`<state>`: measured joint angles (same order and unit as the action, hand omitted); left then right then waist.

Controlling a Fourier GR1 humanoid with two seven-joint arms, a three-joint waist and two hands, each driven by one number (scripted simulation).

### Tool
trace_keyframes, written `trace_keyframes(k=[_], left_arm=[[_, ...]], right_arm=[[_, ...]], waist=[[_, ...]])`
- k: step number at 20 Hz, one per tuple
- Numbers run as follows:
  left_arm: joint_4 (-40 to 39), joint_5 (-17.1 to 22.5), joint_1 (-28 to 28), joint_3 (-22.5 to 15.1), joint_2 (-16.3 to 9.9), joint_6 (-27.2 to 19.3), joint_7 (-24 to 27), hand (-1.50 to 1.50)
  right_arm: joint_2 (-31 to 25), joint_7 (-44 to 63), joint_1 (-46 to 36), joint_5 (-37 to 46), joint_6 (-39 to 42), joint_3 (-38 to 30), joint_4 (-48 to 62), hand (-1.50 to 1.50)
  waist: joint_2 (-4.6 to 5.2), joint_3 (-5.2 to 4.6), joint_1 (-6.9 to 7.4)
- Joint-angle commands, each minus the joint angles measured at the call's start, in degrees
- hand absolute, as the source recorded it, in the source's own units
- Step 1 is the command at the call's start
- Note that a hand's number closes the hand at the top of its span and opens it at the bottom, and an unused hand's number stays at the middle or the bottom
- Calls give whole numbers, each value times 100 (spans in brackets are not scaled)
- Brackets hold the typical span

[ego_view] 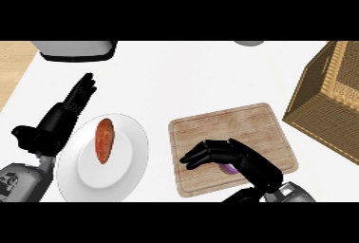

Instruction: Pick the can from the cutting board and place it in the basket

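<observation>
Curled over the purple can [229, 168] on the cutting board [231, 128], right hand [228, 156] fingers wrap it; lifted askew, it could slip before reaching the wicker basket [329, 104].

A single view looks steeply down from head height onto the white counter [210, 76], close in. It takes in a cutting board [231, 147], a plate [105, 159] at left and a basket [329, 99] at the right edge
</observation>
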<state>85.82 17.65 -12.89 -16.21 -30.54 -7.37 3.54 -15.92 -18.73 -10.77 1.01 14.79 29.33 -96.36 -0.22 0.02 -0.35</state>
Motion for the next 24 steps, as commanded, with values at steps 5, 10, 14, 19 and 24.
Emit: trace_keyframes(k=[5, 10, 14, 19, 24], left_arm=[[186, -72, 167, 74, -99, 77, 25, 0], [73, -262, 351, -75, 156, -74, 259, 0], [121, -191, 23, -4, 118, 16, -50, 0], [108, -282, 178, 6, 228, 93, 160, 0], [199, -237, 198, 435, 27, 481, 29, 0]], right_arm=[[-732, 1501, -48, 1815, -1079, -384, -1463, -150], [-1725, 2872, -713, 2417, -231, -675, -2205, -150], [-2497, 3602, -1033, 1724, 1343, -651, -2480, -150], [-3065, 4139, -1185, 128, 2655, -1373, -2752, -150], [-3169, 4512, -1123, -758, 3177, -2176, -2805, -150]], waist=[[-58, -18, -112], [-55, -36, -100], [-21, -28, -82], [-3, -14, -30], [8, -5, 21]])
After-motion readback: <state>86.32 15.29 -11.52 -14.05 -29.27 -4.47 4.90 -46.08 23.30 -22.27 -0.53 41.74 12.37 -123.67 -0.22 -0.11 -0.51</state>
